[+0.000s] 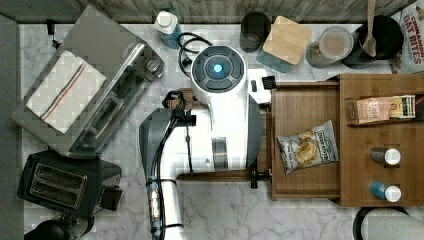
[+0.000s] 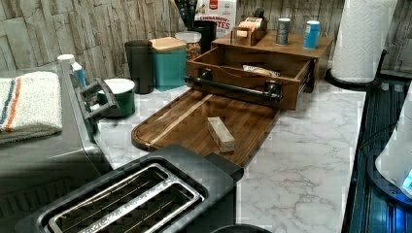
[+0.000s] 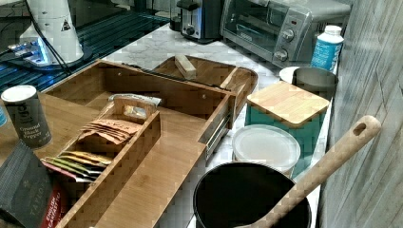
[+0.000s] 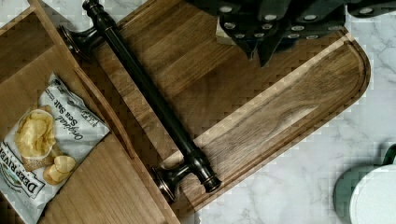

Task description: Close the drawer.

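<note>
The dark gripper [image 4: 275,28] hangs over the flat dark wooden tray with rounded corners [image 4: 261,116], can't tell how its fingers are set. Just past the tray's edge sits the long black bar handle [image 4: 154,100] of the shallow brown wooden drawer [image 1: 305,107] (pulled out of the wooden cabinet [image 1: 380,170]). A white chip bag [image 1: 306,146] lies inside near the drawer's front wall.

A kitchen — a marble bench [image 1: 300,220] carries a toaster oven [image 1: 107,85], a slot toaster [image 1: 65,185], food canisters [image 1: 334,46] and a paper-towel roll [image 2: 362,39].
</note>
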